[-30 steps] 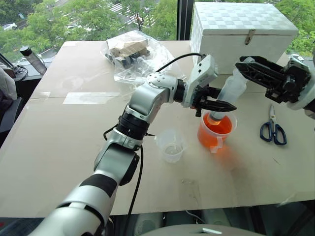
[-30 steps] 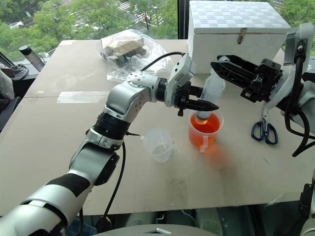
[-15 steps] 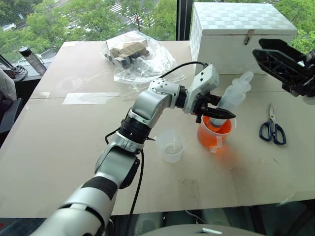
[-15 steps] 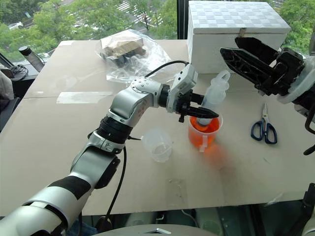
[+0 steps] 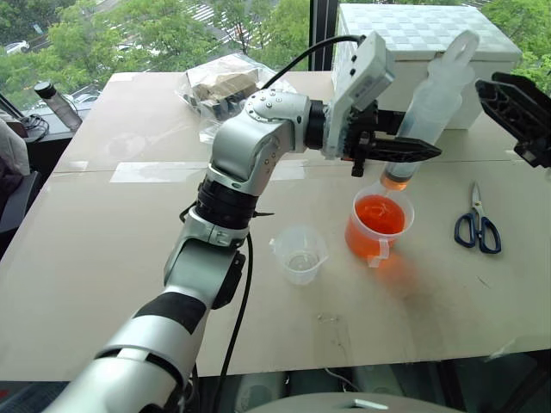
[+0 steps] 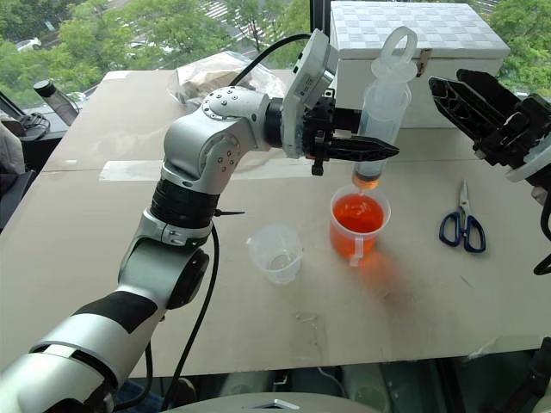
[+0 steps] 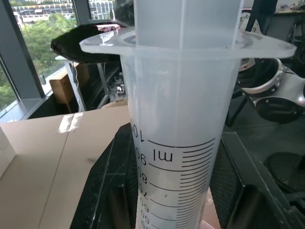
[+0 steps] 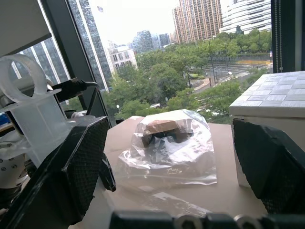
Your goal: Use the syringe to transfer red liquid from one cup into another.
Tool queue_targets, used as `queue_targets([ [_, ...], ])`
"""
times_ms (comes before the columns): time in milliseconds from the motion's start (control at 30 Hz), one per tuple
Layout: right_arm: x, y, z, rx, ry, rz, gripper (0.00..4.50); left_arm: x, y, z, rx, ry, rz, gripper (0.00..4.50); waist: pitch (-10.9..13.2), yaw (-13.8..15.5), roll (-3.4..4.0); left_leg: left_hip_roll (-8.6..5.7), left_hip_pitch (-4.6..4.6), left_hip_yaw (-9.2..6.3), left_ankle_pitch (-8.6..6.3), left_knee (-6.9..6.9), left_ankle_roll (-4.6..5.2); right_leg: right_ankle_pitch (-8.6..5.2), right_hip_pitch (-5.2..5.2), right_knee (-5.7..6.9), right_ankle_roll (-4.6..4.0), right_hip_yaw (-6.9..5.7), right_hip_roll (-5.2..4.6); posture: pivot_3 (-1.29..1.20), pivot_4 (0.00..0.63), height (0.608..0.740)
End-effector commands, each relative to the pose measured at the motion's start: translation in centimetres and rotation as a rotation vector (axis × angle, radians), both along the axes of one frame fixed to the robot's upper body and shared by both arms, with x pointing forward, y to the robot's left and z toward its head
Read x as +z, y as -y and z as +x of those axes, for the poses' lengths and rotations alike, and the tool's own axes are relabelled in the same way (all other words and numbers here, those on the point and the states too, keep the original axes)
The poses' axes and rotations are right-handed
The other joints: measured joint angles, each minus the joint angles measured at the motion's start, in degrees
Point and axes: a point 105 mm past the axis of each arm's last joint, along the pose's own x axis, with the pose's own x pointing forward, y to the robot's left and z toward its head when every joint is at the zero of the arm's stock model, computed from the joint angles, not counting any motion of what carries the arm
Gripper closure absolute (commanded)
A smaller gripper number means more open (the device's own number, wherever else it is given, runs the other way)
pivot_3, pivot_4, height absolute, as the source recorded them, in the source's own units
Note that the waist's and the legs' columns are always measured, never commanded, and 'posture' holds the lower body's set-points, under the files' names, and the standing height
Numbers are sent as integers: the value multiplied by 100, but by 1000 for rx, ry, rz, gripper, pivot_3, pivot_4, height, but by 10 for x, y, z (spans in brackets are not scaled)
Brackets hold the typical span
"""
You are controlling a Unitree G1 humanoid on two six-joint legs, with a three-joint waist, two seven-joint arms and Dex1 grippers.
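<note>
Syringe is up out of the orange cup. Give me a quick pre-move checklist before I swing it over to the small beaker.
1. Left gripper clamped on the syringe: ok, fingers shut around the barrel.
2. Syringe tip above the rim of the orange-red cup: ok, tip hangs over it, apart.
3. Right gripper off the plunger: ok, open and off to the side.
4. Small beaker upright, path to it free: ok, stands beside the cup.
5. Syringe loaded with red liquid: only a little, at the tip end; the rest of the barrel looks pale.
6. Scissors out of the way: ok, on the far side of the cup.
</note>
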Motion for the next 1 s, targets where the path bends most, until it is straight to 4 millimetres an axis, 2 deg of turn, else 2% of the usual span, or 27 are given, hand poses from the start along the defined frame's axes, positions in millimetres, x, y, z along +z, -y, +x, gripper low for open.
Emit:
queue_targets([
  [33,9,10,-10,-14,55,9,59,12,-1,-10,-27,40,-28,3152,0,6,0,0,0,0,0,0,0,0,0,0,0,0,0,0,150,740],
  [133,0,14,-15,1,23,-19,59,7,-1,-8,-19,33,-19,3152,0,11,0,0,-1,0,0,0,0,0,1,0,0,0,-1,0,150,740],
  [333,-48,12,-25,3,-98,-249,59,0,-4,-4,4,14,-19,3152,0,7,1,0,-1,1,0,0,0,0,2,-1,0,1,0,0,150,740],
  [433,-61,10,-27,2,-102,-328,59,-3,-4,-3,4,2,-22,3152,0,-2,1,0,1,1,0,1,1,0,2,-1,0,3,1,0,150,740],
  [633,-70,-4,-31,42,-72,-387,59,-11,-4,1,20,-5,-16,3152,-1,0,1,0,18,4,0,0,0,0,7,2,0,11,6,0,150,740],
  [833,-69,-7,-30,47,-47,-355,59,4,-6,0,34,6,-49,3152,0,8,1,-1,17,4,0,1,0,0,11,-1,0,10,4,0,150,740],
  [1000,-64,-9,-29,50,-32,-326,59,15,-23,-11,36,-4,-39,3152,0,-23,1,0,19,4,0,0,-1,0,10,0,0,13,5,0,150,740],
])
